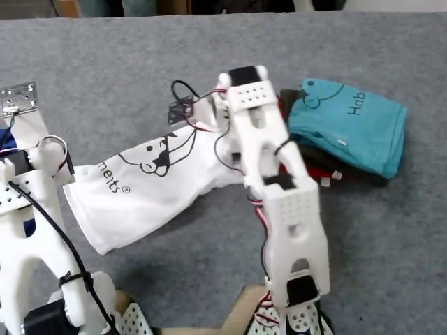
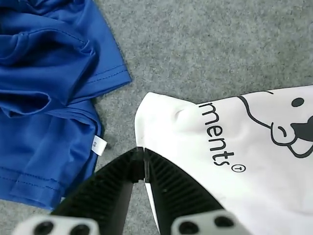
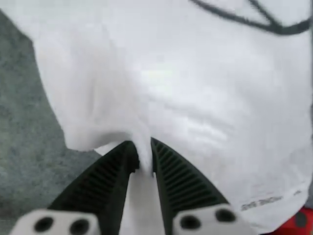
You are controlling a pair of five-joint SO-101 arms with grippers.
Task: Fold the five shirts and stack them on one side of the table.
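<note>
Fig.: white shirt (image 1: 143, 187) mid-table, long axis running from my L claw (image 2: 144, 157), clamped on its edge, to my R claw (image 3: 143, 152), clamped on the far end, nearer the stack (image 1: 346, 127).

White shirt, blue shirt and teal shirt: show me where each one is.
white shirt (image 1: 133, 199), high view, plain cloth below the print.
blue shirt (image 2: 49, 73), left wrist view, rumpled folds in its middle.
teal shirt (image 1: 356, 132), high view, top face of the folded shirt.

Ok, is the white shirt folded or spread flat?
Partly folded: the white shirt lies as a narrow strip, not a compact bundle; left gripper and right gripper each pinch one end.
</note>
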